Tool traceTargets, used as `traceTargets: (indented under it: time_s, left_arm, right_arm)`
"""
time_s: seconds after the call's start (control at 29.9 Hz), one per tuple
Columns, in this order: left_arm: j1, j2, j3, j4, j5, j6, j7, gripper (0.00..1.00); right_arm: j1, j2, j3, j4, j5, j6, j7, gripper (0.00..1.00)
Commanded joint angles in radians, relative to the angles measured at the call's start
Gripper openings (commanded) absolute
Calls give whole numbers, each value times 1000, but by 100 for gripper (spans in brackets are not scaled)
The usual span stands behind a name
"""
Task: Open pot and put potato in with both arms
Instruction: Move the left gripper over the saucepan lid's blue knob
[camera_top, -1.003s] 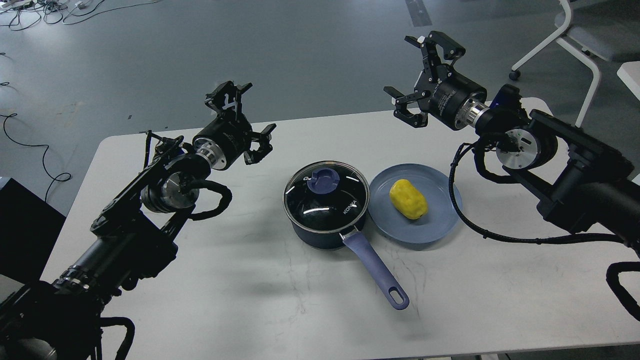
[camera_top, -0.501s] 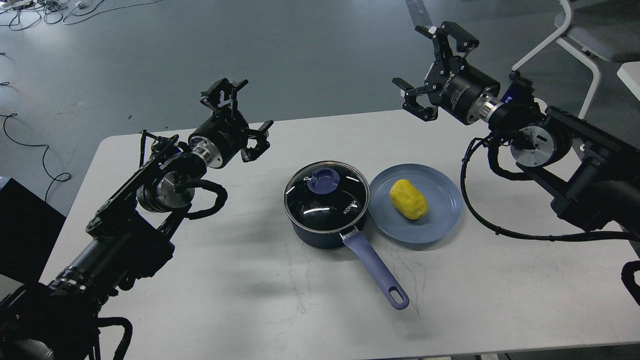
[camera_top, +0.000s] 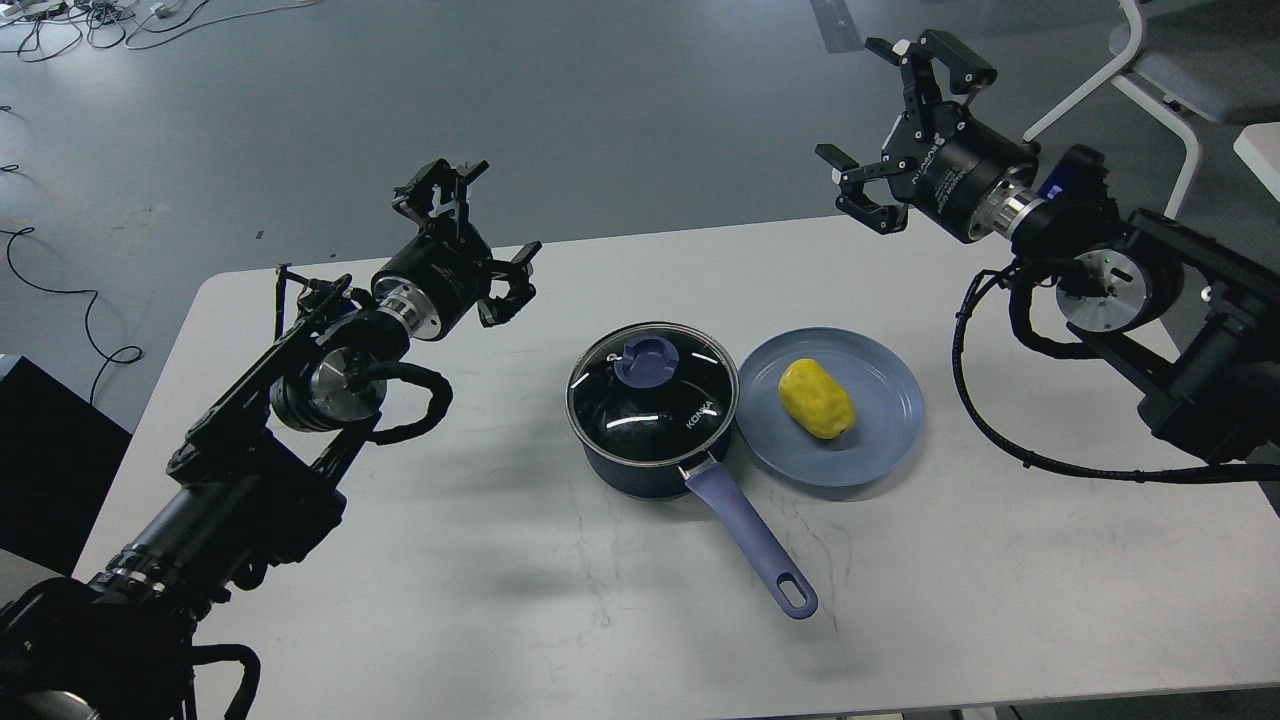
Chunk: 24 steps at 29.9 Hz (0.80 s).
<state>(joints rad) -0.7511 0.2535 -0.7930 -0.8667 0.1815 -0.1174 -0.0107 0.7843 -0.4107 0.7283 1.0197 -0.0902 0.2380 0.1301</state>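
A dark blue pot (camera_top: 650, 445) with a glass lid (camera_top: 653, 393) and a blue knob (camera_top: 646, 362) stands mid-table, its purple handle (camera_top: 750, 540) pointing to the front right. A yellow potato (camera_top: 818, 399) lies on a blue plate (camera_top: 880, 440) right of the pot. My left gripper (camera_top: 480, 235) is open and empty, held above the table to the left of the pot. My right gripper (camera_top: 900, 130) is open and empty, raised high beyond the table's far edge, above and behind the plate.
The white table (camera_top: 500, 560) carries only the pot and plate. A white chair (camera_top: 1150, 90) stands on the grey floor at the back right. Cables (camera_top: 60, 290) lie on the floor at the left. A black box (camera_top: 40, 460) sits beside the table's left edge.
My right gripper has moved up and to the right, away from the plate. My left gripper has drawn back slightly to the left and up. Pot, lid and potato have not moved.
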Motion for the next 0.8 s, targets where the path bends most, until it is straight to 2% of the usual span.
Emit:
traceTargets:
  time_s: [0.0, 0.1, 0.27, 0.4, 0.43, 0.5, 0.57, 0.63, 0.7, 0.77]
  left_arm:
    - [-8, 16, 31, -55, 153, 51, 0, 98]
    - [-4, 12, 90, -115, 507, 232, 0, 98]
    - [-7, 26, 155, -244, 827, 402, -8, 98]
    - [-14, 39, 204, -261, 1259, 444, -121, 98]
    - [-13, 39, 215, -261, 1326, 461, -132, 98]
    - [-13, 35, 257, -277, 1473, 550, -141, 98]
    - [-17, 39, 294, -297, 1484, 558, -153, 98]
    - [-34, 49, 354, -311, 1510, 558, -204, 98]
    - [-71, 50, 449, -296, 1674, 561, -287, 98]
    - [-80, 55, 481, -296, 1763, 561, -305, 98]
  right_arm:
    - [-23, -11, 17, -1, 1, -9, 0, 100]
    - [-68, -8, 55, -1, 1, -11, -1, 100]
    - [-114, -7, 92, -1, 1, -11, -1, 100]
    - [-157, -5, 126, -1, 1, -14, -1, 100]
    - [-163, -5, 132, -1, 1, -14, 0, 100]
    - [-177, -5, 144, 0, 1, -22, -1, 100]
    - [-178, -7, 144, -1, 1, -23, -1, 100]
    - [-181, -8, 151, -1, 1, -23, -1, 100]
    - [-186, -14, 151, -3, 1, -23, -1, 100]
    - [-191, -19, 149, -6, 1, -23, -1, 100]
